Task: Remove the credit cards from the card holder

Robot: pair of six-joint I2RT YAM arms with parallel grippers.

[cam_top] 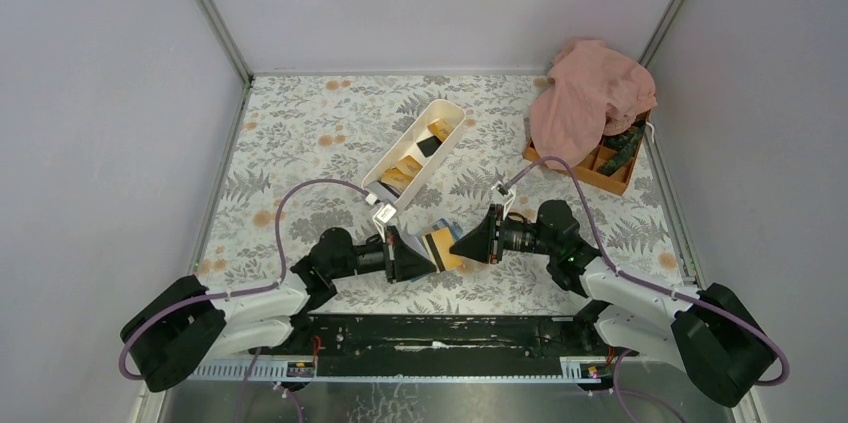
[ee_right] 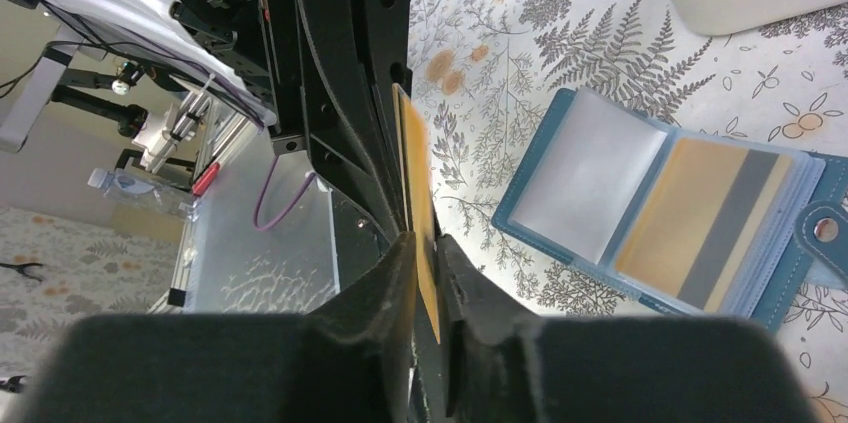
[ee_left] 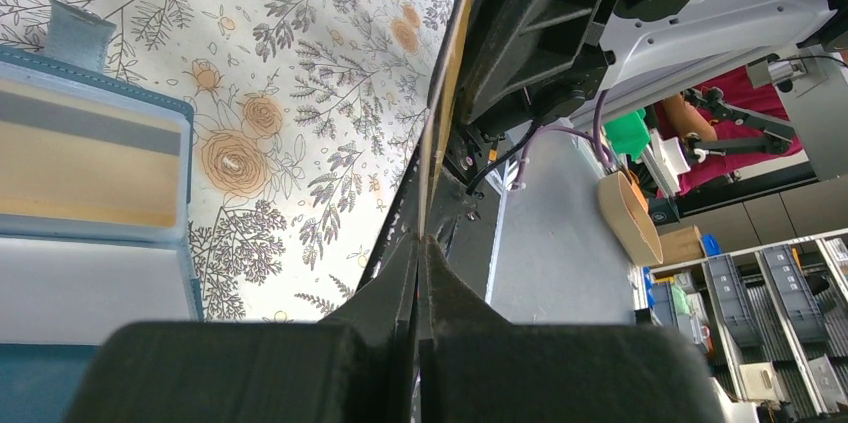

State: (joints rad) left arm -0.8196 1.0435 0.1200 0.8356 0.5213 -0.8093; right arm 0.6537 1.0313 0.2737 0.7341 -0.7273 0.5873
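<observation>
**One card between two tools, above the open holder**

The table carries a pink cloth slumped over an orange box at the far right. A white tray lies at an angle in the middle, with yellow and black cards already in it.

Nearer to me, my two arms meet nose to nose. Just beneath them the blue card holder lies open and flat on the table. One clear pocket looks empty, and the pocket beside it shows a yellow card with a grey stripe.

My left tool is clamped shut on an orange-yellow card, held roughly flat above the table. My right tool has its jaws standing narrowly on either side of the same card. I cannot tell whether they press on it.

I judge this to be a handover, and the risk lies in its timing:
- If my left lets go before my right has a firm hold, the thin card could slip out and drop onto the holder or the table.
- If both pull while clamped, the card could bend or twist out of one grip.
- The right holds only near the card's edge, so the card could pivot on the way to the tray.
</observation>
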